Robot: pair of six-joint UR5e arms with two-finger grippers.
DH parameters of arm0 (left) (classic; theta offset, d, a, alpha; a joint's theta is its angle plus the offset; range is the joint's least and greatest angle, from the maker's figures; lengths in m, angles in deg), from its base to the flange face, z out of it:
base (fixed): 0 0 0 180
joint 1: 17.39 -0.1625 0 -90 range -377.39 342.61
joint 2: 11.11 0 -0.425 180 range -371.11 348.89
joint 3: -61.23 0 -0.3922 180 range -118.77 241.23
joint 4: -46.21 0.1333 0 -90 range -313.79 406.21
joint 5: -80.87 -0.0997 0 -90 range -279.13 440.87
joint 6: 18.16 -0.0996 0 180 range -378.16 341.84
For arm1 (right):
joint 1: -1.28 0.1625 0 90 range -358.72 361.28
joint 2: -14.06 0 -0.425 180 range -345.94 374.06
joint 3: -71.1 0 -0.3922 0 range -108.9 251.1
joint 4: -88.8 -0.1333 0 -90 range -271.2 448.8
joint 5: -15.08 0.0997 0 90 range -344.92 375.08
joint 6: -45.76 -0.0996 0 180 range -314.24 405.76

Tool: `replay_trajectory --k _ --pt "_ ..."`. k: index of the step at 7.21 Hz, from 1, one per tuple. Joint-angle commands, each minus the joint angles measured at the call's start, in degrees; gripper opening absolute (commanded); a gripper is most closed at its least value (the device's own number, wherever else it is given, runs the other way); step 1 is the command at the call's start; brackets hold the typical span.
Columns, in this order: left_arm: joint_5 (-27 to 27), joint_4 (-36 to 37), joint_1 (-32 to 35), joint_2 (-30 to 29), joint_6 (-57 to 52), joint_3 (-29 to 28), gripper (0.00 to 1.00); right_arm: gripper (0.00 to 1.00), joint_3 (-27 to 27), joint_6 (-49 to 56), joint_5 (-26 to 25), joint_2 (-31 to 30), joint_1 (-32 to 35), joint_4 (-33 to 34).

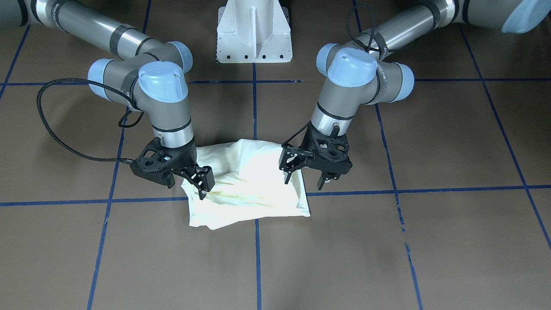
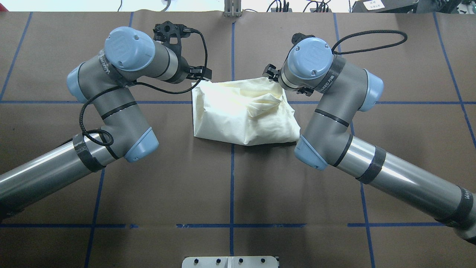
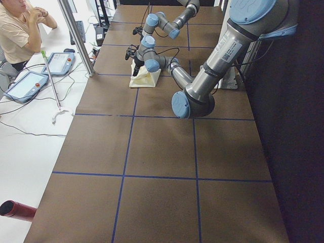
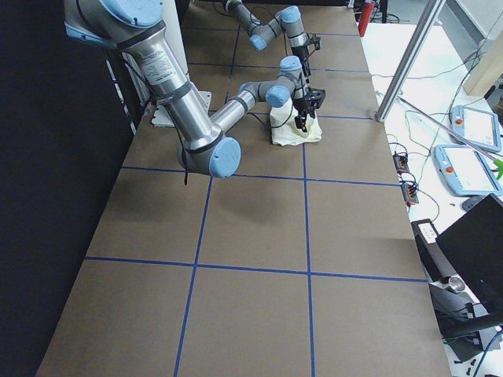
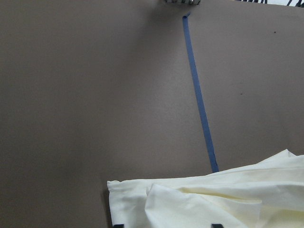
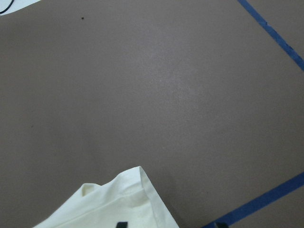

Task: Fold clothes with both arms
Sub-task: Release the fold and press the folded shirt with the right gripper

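left fingers (image 5: 118, 225) cut off by bottom edge, right fingers (image 6: 122, 224) likewise

- Counter (image 1: 387, 249) is bare on the operators' side and toward both ends: wide free passage.
- Shirt (image 1: 254, 189) is heaped mid-counter, with left hand (image 1: 304, 181) and right hand (image 1: 203, 187) low at its opposite edges, fingers spread.
- White pedestal (image 1: 254, 34) blocks the robot side.
- Left arm (image 1: 353, 82) and right arm (image 1: 159, 94) overhang the flanks.

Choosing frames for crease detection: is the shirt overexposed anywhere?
Front-facing view: the T-shirt glares almost white in its middle, creases washed out. Overhead view: evenly lit, folds readable. Side views: shirt too small to judge.
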State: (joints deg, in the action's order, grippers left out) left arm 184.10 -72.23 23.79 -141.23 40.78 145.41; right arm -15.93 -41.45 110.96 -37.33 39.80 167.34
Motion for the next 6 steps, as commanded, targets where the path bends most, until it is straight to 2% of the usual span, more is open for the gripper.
replay_trajectory --k 1,4,6 --pt "1.1 -2.7 0.5 1.4 -1.4 0.1 1.0 1.0 -0.9 1.2 -1.9 1.3 -4.7 0.1" --pt "1.3 -3.1 0.6 2.0 -1.3 0.3 1.0 1.0 0.6 10.6 -11.1 2.4 -10.0 0.6" --pt "1.4 -3.2 0.6 2.4 -1.3 0.3 1.0 1.0 2.9 16.2 -13.5 2.2 -10.9 0.6"
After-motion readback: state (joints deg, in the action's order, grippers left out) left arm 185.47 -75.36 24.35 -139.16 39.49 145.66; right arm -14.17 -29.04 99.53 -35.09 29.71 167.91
